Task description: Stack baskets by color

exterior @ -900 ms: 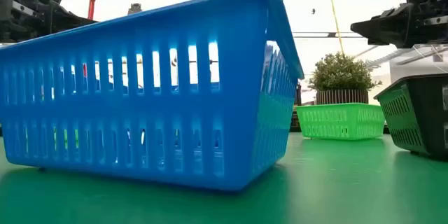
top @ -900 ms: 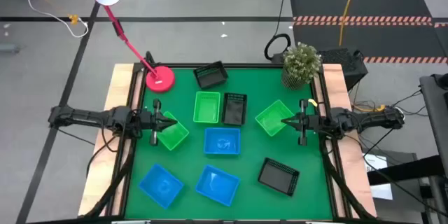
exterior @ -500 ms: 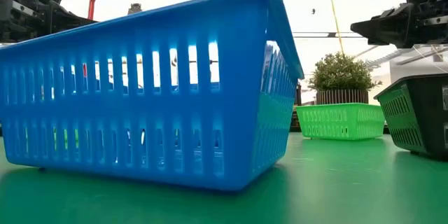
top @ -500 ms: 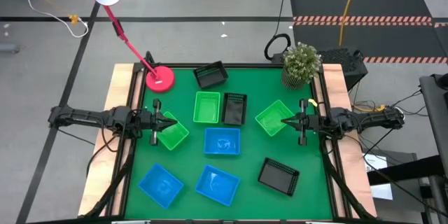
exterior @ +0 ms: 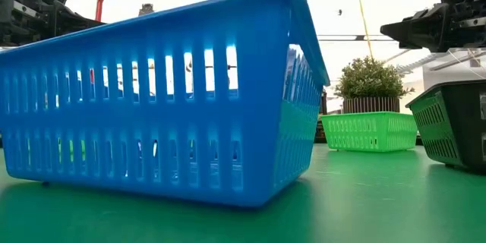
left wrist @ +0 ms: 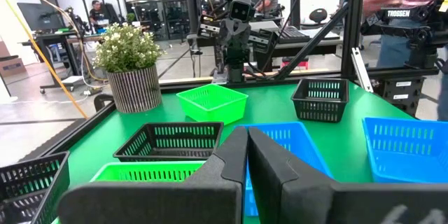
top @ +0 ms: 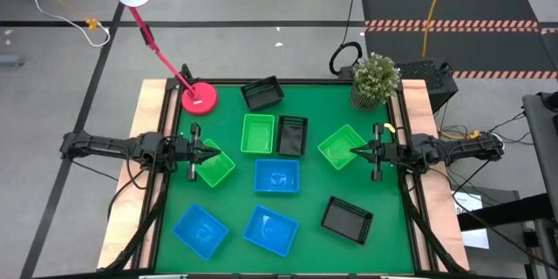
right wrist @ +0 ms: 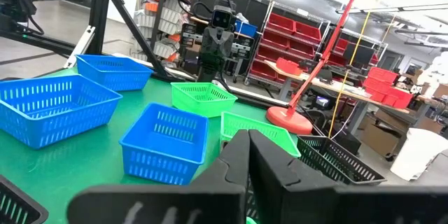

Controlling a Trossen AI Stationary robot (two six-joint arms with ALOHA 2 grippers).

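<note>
Nine baskets lie spread singly on the green table. The green ones are at the left (top: 215, 168), the middle (top: 257, 133) and the right (top: 342, 146). The blue ones are at the centre (top: 277, 177) and along the near edge (top: 200, 229), (top: 269, 230). The black ones are at the far side (top: 262, 93), the middle (top: 292, 134) and the near right (top: 347, 220). My left gripper (top: 209, 152) hovers shut over the left green basket. My right gripper (top: 356, 151) hovers shut over the right green basket. Both point level toward the table's middle and hold nothing.
A pink desk lamp stands with its base (top: 199, 98) at the far left corner. A potted plant (top: 375, 78) stands at the far right corner. Wooden strips (top: 148, 131) border the table's left and right sides. Bare green mat shows between the baskets.
</note>
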